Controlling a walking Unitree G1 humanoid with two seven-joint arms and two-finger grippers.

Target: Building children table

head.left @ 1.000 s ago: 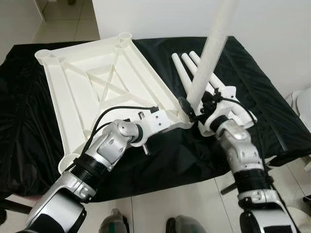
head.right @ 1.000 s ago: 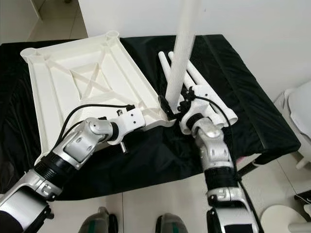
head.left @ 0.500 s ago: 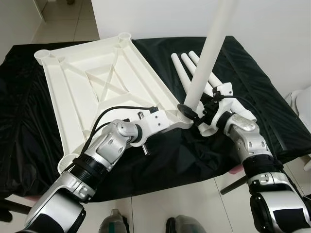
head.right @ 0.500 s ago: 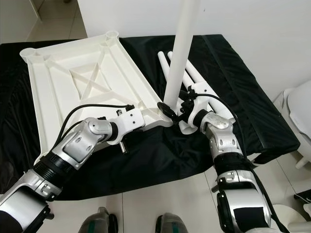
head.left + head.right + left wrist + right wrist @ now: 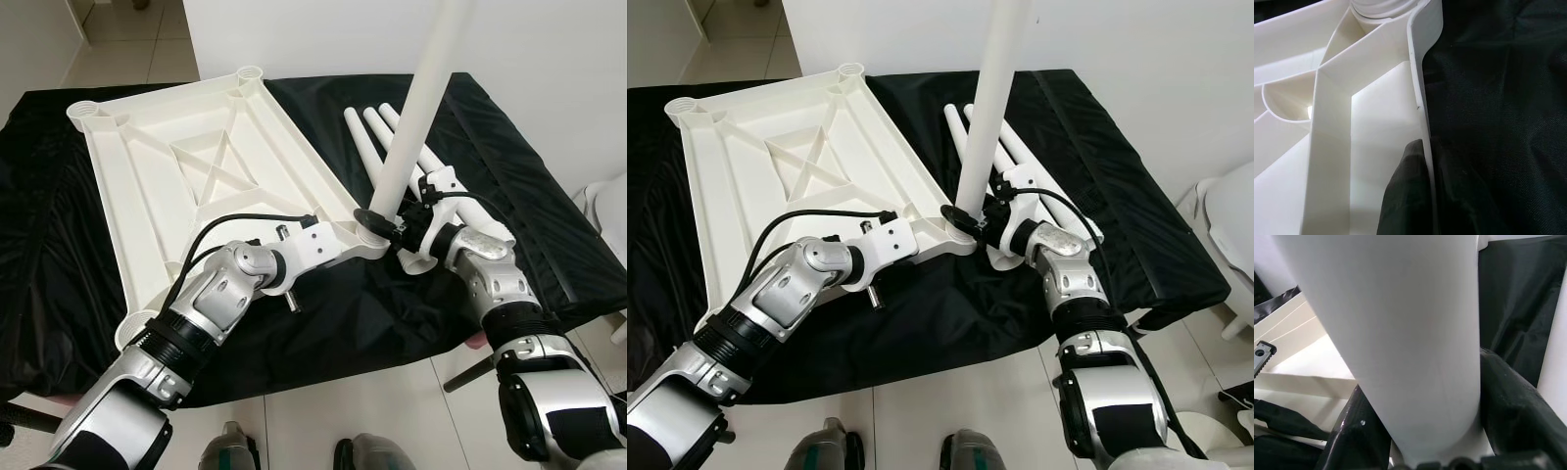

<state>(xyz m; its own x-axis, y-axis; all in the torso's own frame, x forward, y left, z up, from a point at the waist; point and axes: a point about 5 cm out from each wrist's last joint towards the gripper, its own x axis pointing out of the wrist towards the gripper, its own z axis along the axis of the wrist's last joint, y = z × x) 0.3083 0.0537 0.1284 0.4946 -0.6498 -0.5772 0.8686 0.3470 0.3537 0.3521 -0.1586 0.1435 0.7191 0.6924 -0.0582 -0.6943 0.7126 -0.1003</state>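
Observation:
A white plastic tabletop (image 5: pixel 196 157) lies upside down on a black cloth, its ribs and corner sockets facing up. My left gripper (image 5: pixel 364 235) is shut on the tabletop's near right rim; its fingertips (image 5: pixel 1410 196) clamp that rim (image 5: pixel 1422 98) in the left wrist view. My right gripper (image 5: pixel 392 223) is shut on a long white table leg (image 5: pixel 416 108) that stands nearly upright, its foot at the near right corner socket. The leg (image 5: pixel 1400 333) sits between the black fingers (image 5: pixel 1513 406) in the right wrist view.
Three more white legs (image 5: pixel 392 147) lie side by side on the black cloth (image 5: pixel 509 166) right of the tabletop. A white wall rises behind. Tiled floor (image 5: pixel 392 401) runs along the front edge, with a white object (image 5: pixel 612 211) at the far right.
The right arm has kept the leg nearly upright and brought its foot left onto the tabletop's near right corner. The left gripper has kept its hold on the rim.

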